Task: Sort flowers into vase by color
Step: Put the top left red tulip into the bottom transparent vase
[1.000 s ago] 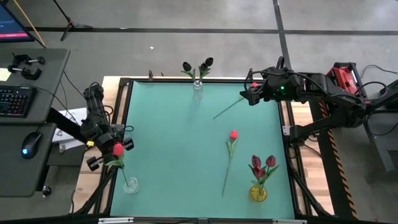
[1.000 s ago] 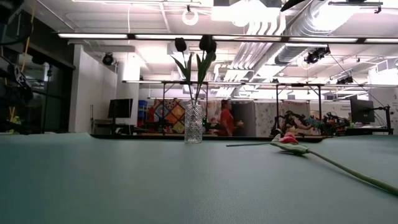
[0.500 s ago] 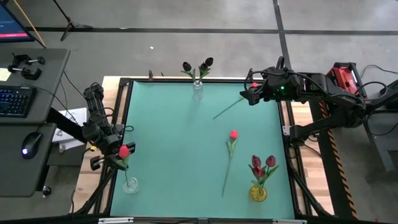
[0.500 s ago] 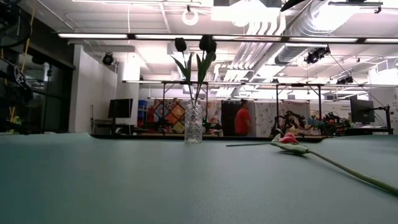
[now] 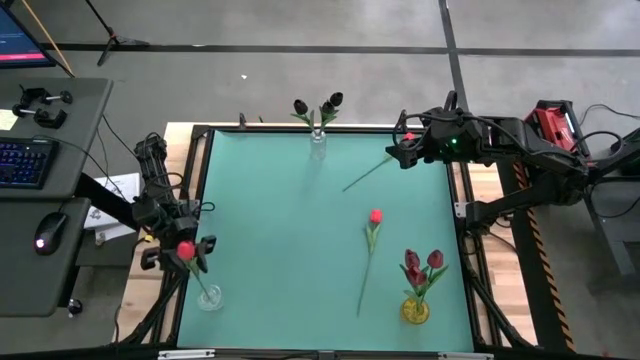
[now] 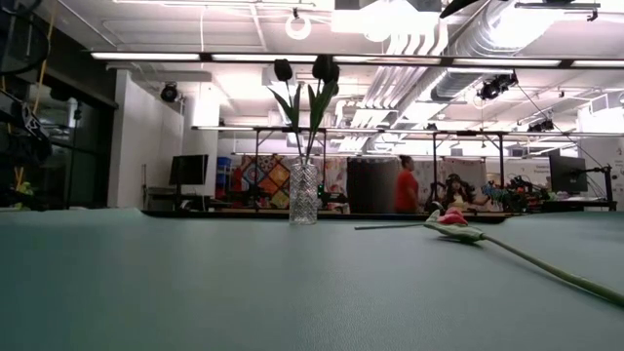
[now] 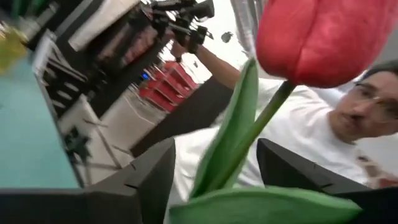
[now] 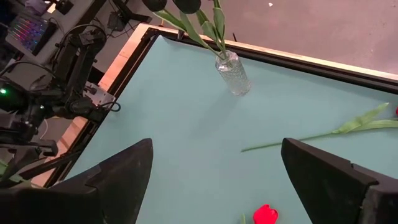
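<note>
Standing in a clear vase at the lower left of the overhead frame, a red tulip rises between the parted fingers of the left gripper, which sits at the table's left edge; the left wrist view shows the stem free in the gap, touching neither finger.

The right gripper, upper right, hangs wide open and empty beside a tulip lying slantwise on the green table. A second loose red tulip lies right of centre.

Black tulips fill a glass vase at the top edge; maroon ones stand in a yellow vase at lower right.

The middle and upper left of the mat lie bare. A desk with a keyboard and mouse crowds the far left.
</note>
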